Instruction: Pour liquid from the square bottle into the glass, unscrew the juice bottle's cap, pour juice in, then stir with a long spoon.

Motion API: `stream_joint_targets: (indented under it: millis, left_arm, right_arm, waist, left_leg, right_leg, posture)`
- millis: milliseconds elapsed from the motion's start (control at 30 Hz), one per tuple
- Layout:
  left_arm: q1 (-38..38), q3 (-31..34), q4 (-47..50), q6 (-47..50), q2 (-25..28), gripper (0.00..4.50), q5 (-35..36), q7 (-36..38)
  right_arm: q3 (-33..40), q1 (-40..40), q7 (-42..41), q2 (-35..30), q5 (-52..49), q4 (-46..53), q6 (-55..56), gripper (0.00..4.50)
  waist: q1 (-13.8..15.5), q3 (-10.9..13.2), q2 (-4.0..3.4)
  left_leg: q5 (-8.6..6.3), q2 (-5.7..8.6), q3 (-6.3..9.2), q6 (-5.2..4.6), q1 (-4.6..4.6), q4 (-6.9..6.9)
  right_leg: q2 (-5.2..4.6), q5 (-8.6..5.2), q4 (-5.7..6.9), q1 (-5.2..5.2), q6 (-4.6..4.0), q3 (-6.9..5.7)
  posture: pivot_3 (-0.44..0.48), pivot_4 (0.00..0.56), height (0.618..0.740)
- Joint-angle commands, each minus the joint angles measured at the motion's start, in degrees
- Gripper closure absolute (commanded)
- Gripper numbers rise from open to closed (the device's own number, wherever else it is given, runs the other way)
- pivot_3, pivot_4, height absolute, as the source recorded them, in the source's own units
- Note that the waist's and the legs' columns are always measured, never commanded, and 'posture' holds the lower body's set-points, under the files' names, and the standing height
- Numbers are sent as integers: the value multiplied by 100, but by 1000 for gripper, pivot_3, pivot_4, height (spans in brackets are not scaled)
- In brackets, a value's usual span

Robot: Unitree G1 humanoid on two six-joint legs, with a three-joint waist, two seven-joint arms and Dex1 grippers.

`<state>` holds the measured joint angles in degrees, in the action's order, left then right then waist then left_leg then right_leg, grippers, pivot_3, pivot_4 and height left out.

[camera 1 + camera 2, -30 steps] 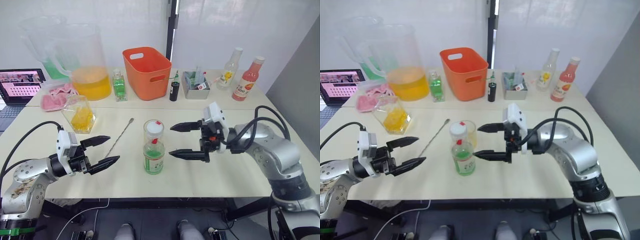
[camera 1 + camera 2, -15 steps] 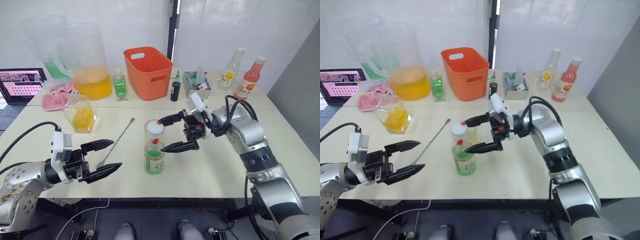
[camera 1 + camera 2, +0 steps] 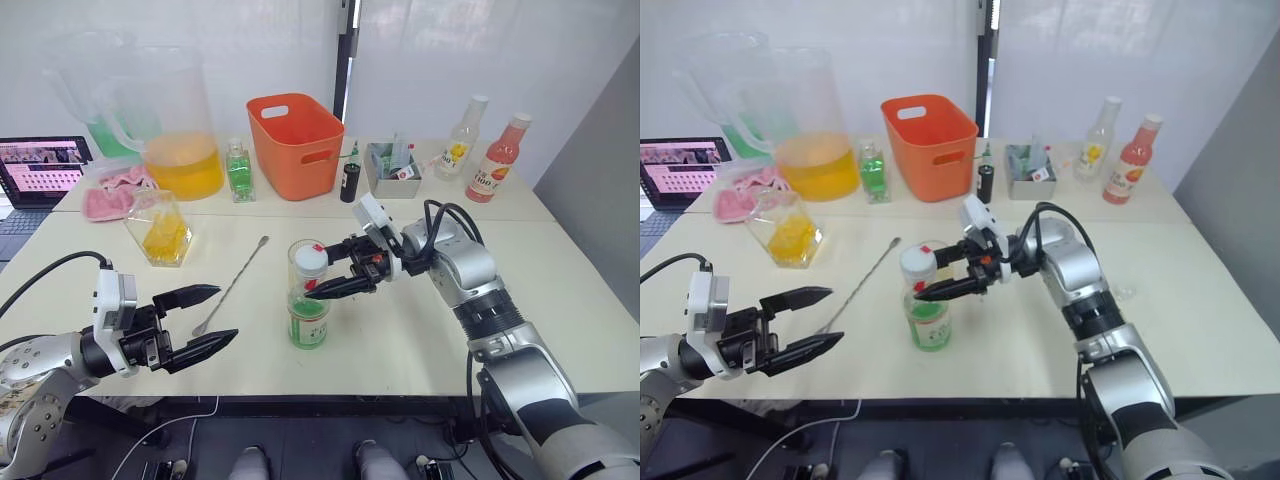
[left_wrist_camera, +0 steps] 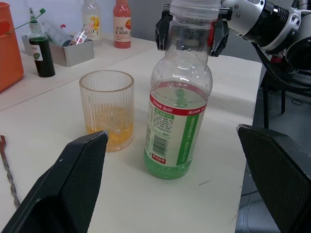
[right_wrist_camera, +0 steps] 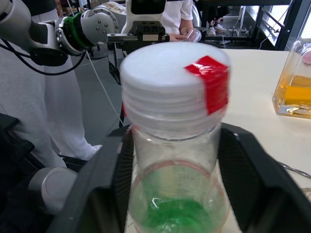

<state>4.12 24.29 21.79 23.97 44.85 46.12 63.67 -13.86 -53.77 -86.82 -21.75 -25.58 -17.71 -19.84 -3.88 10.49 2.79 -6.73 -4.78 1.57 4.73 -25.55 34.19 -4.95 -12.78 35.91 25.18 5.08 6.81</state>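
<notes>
The glass (image 4: 107, 109) is standing just behind the juice bottle (image 3: 308, 300) mid-surface, spoon (image 3: 231, 285) lying nearby. Right gripper (image 3: 330, 270) fingers are straddling its white, red-taped neck; left gripper (image 3: 205, 319) fingers are hanging spread.

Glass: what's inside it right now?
The glass holds a shallow layer of orange-yellow liquid at the bottom, no spoon in it. In the head views the juice bottle covers most of it.

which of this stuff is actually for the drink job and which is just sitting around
For the job:
- juice bottle, right end effector open around its neck
- glass, holding some orange liquid
- long spoon
- square bottle

Just lying about:
- orange bin
- big pitcher
- small green bottle
- pink bottle
- metal tray
</notes>
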Motion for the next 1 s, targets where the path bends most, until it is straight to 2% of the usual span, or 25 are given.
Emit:
stream_joint_targets:
  millis: [33, 167, 433, 633, 900, 1000]
  left_arm:
    - [-143, 22, 20, -85, 51, 0, 7, 34]
    - [-252, -70, -89, -145, 5, 0, -38, 82]
    - [-695, -470, -497, -202, -47, 0, -189, 303]
    - [-1138, -864, -918, -236, -53, 0, -287, 597]
    - [-1555, -1186, -1299, -213, -55, 0, -389, 933]
    - [-1627, -1223, -1358, -203, -47, 0, -410, 993]
  right_arm:
    - [306, 162, 169, -105, -247, 525, -307, 3214]
    - [472, 532, 454, -256, -439, 1261, -771, 3214]
    - [1268, 1791, 2890, -407, -678, 3778, -2008, 3214]
    - [1568, 2288, 4770, -124, -910, 5295, -3209, 3214]
    - [1432, 2808, 6249, 435, -1068, 6111, -3897, 3214]
    - [1425, 2821, 6514, 407, -1013, 6226, -4036, 3214]
  waist:
    - [6, 0, 0]
    - [3, 0, 0]
    - [13, 0, 1]
    - [11, -1, 2]
    - [1, -1, 2]
    - [-4, -1, 2]
  left_leg:
    - [0, 0, 0, 0, 0, 0]
    - [0, 0, 0, 0, 0, 0]
    - [0, 0, 0, 1, -2, 0]
    - [-1, 0, 0, 1, -2, 0]
    - [1, -1, 1, -1, -3, 0]
    - [1, -1, 1, -1, -4, 0]
  right_leg:
    - [0, 0, 0, 0, 0, 0]
    - [0, 0, 0, 1, 0, 1]
    - [0, -2, 1, 5, -3, 2]
    - [0, -2, 0, 6, -7, 5]
    - [0, -2, -3, 3, -7, 4]
    - [0, -1, -3, 4, -7, 4]
  posture:
    - [0, 150, 717]
    - [0, 150, 717]
    - [0, 150, 717]
    - [0, 150, 717]
    - [0, 150, 717]
    - [0, 150, 717]
